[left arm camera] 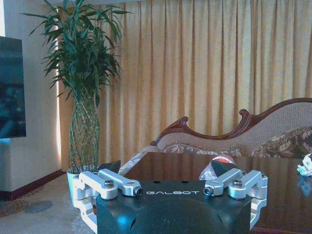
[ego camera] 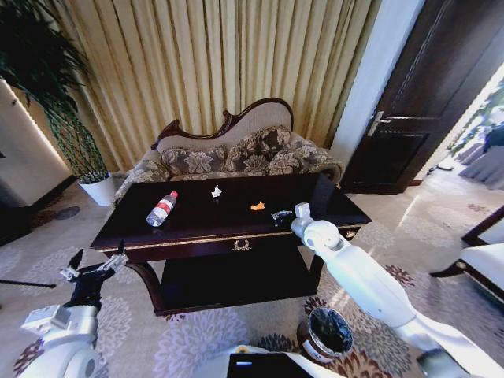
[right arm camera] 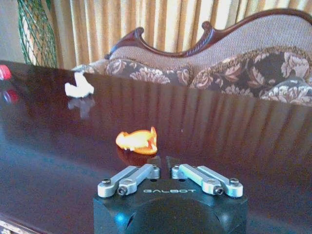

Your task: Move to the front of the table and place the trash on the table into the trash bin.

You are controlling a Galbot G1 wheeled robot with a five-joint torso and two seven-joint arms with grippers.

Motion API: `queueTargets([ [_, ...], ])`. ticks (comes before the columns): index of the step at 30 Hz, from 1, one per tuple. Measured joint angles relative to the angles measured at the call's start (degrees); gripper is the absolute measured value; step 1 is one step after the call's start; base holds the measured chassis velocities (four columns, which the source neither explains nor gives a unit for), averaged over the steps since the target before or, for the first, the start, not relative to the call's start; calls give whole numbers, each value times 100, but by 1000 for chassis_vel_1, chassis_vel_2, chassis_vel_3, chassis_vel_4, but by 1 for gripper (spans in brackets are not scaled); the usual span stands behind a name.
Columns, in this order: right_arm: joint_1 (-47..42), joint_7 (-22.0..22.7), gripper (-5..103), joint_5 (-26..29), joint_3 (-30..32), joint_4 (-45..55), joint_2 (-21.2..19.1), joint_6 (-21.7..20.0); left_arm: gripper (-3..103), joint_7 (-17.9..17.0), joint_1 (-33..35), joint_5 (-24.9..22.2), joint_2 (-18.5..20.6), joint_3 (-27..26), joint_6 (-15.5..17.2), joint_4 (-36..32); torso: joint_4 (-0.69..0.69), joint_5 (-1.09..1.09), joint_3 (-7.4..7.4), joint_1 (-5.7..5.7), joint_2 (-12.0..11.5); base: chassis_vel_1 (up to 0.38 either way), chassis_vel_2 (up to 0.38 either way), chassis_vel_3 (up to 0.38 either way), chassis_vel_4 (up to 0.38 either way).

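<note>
On the dark glossy table [ego camera: 197, 224] lie a clear bottle with a red label [ego camera: 161, 209], a crumpled white scrap [ego camera: 216, 191] and an orange scrap [ego camera: 257, 206]. My right gripper [ego camera: 285, 214] rests low over the tabletop's right front part, fingers drawn together with nothing between them. In the right wrist view the right gripper [right arm camera: 163, 161] is shut just short of the orange scrap [right arm camera: 138, 140], with the white scrap [right arm camera: 79, 87] farther off. My left gripper [ego camera: 96, 266] hangs open off the table's left front corner. The trash bin [ego camera: 327, 335] stands on the carpet below my right arm.
A floral carved-back sofa [ego camera: 236, 153] sits right behind the table, with curtains beyond. A potted plant [ego camera: 87, 169] stands at the back left and a dark door [ego camera: 425, 102] at the right. A chair edge [ego camera: 484, 252] is at the far right. Patterned carpet lies before the table.
</note>
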Motion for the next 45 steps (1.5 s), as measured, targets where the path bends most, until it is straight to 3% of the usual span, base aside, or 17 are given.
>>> queueTargets([
  [9, 281, 0, 44, 65, -215, 40, 1, 4, 100, 0, 3, -1, 5, 9, 5, -7, 0, -1, 0, 0, 0, 0, 0, 0, 0],
  [11, 319, 0, 44, 65, -244, 18, 11, 5, 100, 0, 4, -1, 6, 6, 6, -11, 1, -1, 0, 0, 0, 0, 0, 0, 0],
  [12, 456, 0, 54, 75, -352, -69, 56, 5, 100, 0, 14, -1, 9, -13, 8, -20, 1, -1, 0, 0, 0, 0, 0, 0, 0],
  [14, 540, 0, 54, 82, -414, -132, 92, 5, 100, 0, 21, -1, 9, -25, 9, -21, 1, -1, 0, 0, 0, 0, 0, 0, 0],
  [17, 739, 0, 71, 92, -576, -284, 210, -9, 100, -2, 40, -7, 10, -73, 9, -40, 1, -1, 0, 1, 0, 0, 0, 0, 0],
  [21, 821, 0, 82, 97, -661, -349, 286, -25, 100, -2, 65, -11, 5, -101, 9, -52, 1, -1, 0, 1, 0, 0, 0, 0, 0],
  [24, 912, 0, 97, 104, -757, -406, 344, -39, 100, -3, 90, -13, -31, -109, 9, -71, 0, -1, 0, 1, 0, 0, 0, 0, 0],
  [45, 1107, 0, 100, 116, -788, -915, 399, -65, 100, -10, 41, -22, -71, -89, 9, -54, 0, 0, 0, 1, 0, 0, 0, 0, 0],
])
